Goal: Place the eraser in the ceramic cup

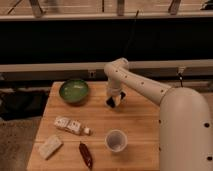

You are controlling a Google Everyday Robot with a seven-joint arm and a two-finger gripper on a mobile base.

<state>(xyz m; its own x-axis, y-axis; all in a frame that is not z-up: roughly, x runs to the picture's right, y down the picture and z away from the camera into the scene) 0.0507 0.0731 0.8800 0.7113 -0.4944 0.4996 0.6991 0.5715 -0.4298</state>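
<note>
The white ceramic cup [115,140] stands upright on the wooden table [140,125], near the front edge. My gripper [113,101] hangs at the end of the white arm [140,82], low over the table's middle, behind the cup and to the right of the green bowl. A small dark shape shows at the gripper's tip. I cannot tell whether it is the black eraser. No eraser lies in plain view on the table.
A green bowl [74,91] stands at the back left. A small white bottle [70,125] lies on its side at the left. A pale beige sponge-like block [50,147] lies at the front left. A dark red chili pepper [85,154] lies left of the cup.
</note>
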